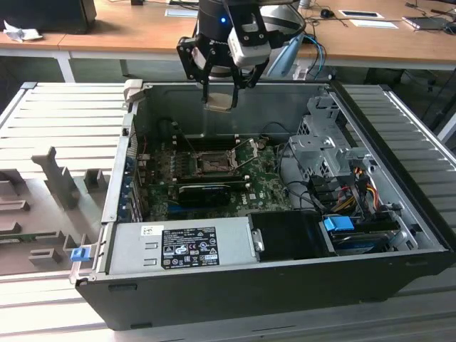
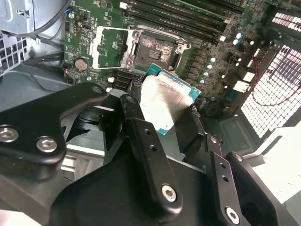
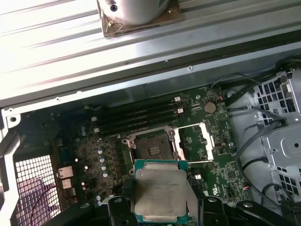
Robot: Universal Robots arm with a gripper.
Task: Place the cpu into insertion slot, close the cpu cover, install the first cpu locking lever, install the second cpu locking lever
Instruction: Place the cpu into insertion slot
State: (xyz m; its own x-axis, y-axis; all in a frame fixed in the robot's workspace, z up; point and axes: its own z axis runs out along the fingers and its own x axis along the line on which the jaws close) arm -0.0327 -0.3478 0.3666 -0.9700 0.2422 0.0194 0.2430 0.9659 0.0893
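My gripper (image 1: 218, 100) pinches cpu (image 3: 161, 192) | insertion slot (image 1: 212, 162) at its 6 o'clock | PC case (image 1: 285, 285) on slatted table (image 1: 64, 114) | wooden desks (image 1: 128, 28) at 12 o'clock

Shining evenly across the exterior view, leaving the motherboard (image 1: 267, 189) in soft shadow. Glaring white off the ribbed metal panel (image 3: 70, 42) in the first wrist view and washing out the mesh grille (image 2: 277, 99) in the second wrist view. Catching a dull sheen on the cpu (image 3: 161, 190).
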